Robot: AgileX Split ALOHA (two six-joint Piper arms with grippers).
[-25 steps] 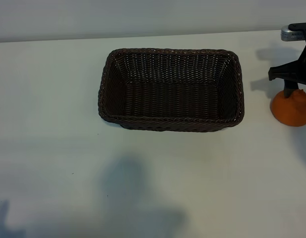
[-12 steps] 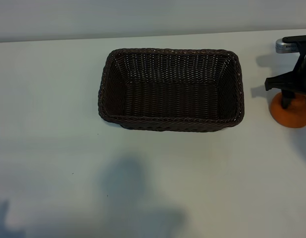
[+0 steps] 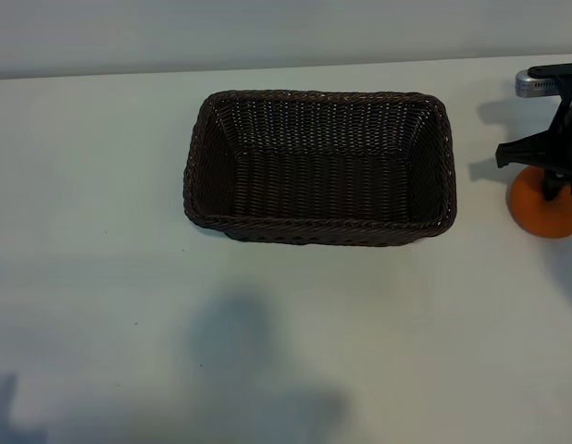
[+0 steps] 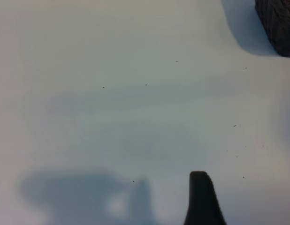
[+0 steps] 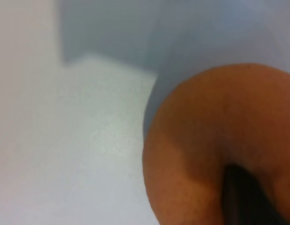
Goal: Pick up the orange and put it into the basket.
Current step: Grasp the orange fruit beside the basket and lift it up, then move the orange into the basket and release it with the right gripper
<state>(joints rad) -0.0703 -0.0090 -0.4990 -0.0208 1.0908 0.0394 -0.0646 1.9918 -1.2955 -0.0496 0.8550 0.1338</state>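
Orange fruit [image 3: 543, 211], small, round and matte-skinned, sits on the white table [image 3: 101, 231] at the right edge of the exterior view, well apart from the dark brown rectangular woven wicker basket [image 3: 318, 227]. The right gripper [image 3: 554, 180] points down onto it, one black finger [image 5: 241, 197] pressing its skin; whether the claw truly grips it I cannot tell. No writing is legible. The left gripper's finger [image 4: 201, 199] hangs over bare table, open.

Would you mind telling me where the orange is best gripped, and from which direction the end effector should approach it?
Grip the orange across its widest middle, coming straight down from above. It is roundish and sits on the table, so only the top and sides are free, and a grip off the middle would likely slip. The right end effector is already above it, to the right of the basket.
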